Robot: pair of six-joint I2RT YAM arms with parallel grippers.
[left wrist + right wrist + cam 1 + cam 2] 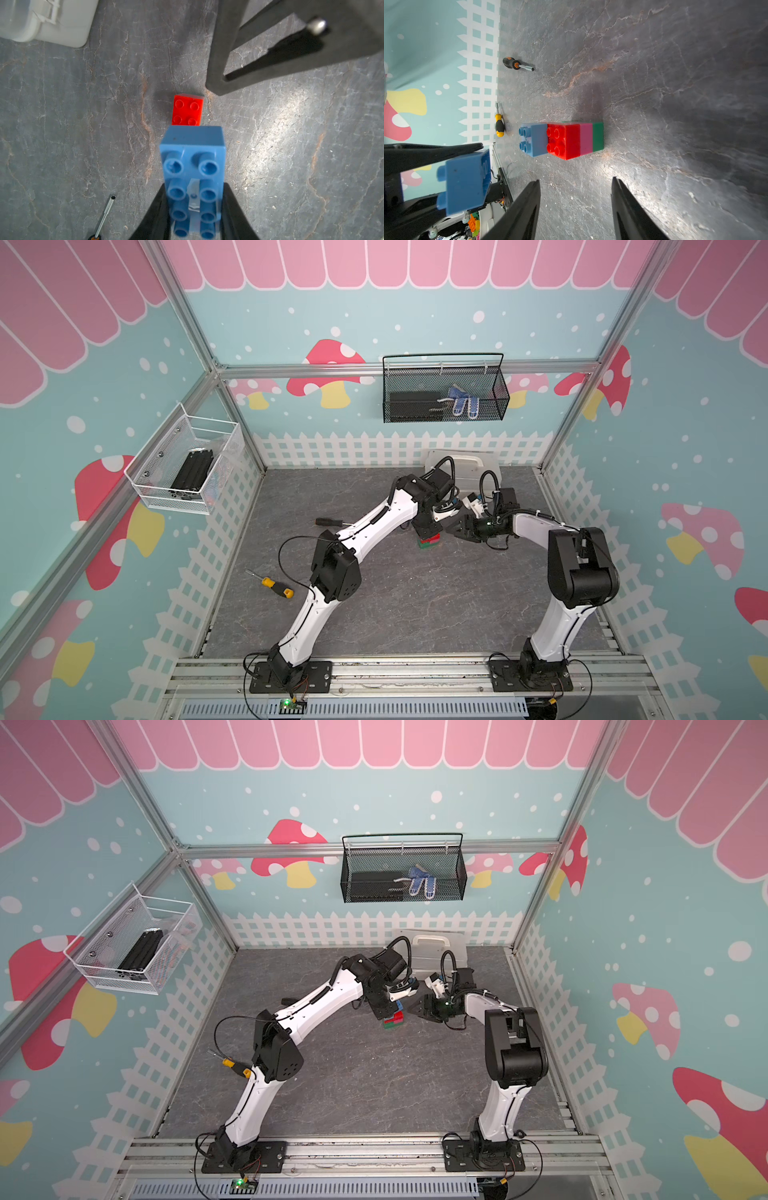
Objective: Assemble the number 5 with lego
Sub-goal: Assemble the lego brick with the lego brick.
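On the table stands a stack of lego: green (598,136) at the bottom, then pink (586,138), red (564,141), and a small blue brick (535,139) on top. In both top views the stack (430,540) (392,1021) sits mid-table. My left gripper (194,187) is shut on the long blue brick (193,158), studs up, held above the stack and apart from it. Under that brick, half of the red brick (188,110) shows. My right gripper (575,180) stands open and empty, low beside the stack on its right.
A black-handled screwdriver (326,521) and a yellow-and-black one (276,587) lie to the left of the stack. A white case (469,466) stands at the back wall. Wire baskets (444,389) (187,464) hang on the walls.
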